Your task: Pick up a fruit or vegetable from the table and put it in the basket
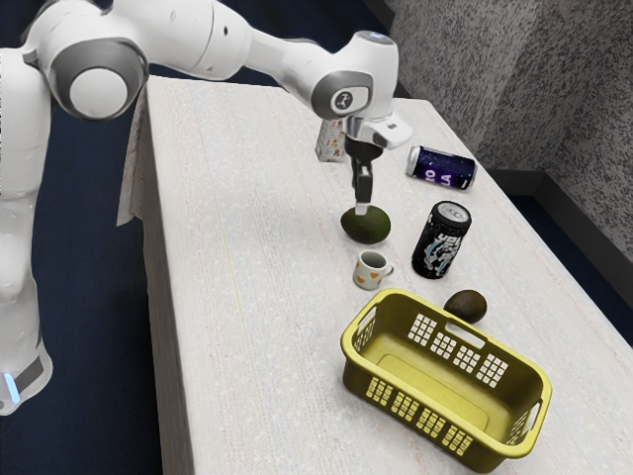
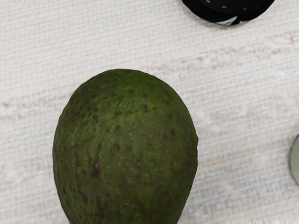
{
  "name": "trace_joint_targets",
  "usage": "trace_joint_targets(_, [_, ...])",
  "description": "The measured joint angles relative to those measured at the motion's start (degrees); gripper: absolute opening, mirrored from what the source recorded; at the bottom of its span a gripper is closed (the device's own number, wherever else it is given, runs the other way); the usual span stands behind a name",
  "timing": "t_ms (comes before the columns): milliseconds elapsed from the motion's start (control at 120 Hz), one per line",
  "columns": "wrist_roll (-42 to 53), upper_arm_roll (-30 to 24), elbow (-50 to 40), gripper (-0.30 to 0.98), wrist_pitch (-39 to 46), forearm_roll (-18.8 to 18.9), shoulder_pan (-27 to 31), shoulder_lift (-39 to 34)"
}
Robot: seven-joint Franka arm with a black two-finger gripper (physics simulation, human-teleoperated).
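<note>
My gripper [image 1: 362, 206] points down at the green avocado [image 1: 366, 226], its lower end overlapping the fruit's upper part in the exterior view. Whether it touches the avocado cannot be told. From the wrist camera, the avocado [image 2: 125, 149] looms large just under the hand, with table cloth around it. A smaller dark fruit or vegetable [image 1: 466, 306] lies close behind the yellow-green basket [image 1: 542, 388]. That basket stands upright and I see nothing inside it.
A small mug [image 1: 370, 270] stands between the avocado and the basket. The upright black can [image 1: 441, 240] is toward the exterior view's right, with a purple can [image 1: 441, 168] on its side farther back. A patterned box [image 1: 329, 142] stands behind the gripper.
</note>
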Motion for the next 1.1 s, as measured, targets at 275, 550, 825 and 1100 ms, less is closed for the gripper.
trace_joint_targets(275, [6.28,0.02,0.24,0.69,2.74,-2.07,0.24,2.61])
trace_joint_targets(550, [10.20,0.03,0.66,0.69,6.11,-3.36,0.49,4.76])
trace_joint_targets(825, [12.47,-0.02,2.98,0.69,7.73,-4.37,0.45,6.28])
trace_joint_targets(1100, [13.38,-0.02,3.31,0.69,8.05,-5.62,0.76,8.26])
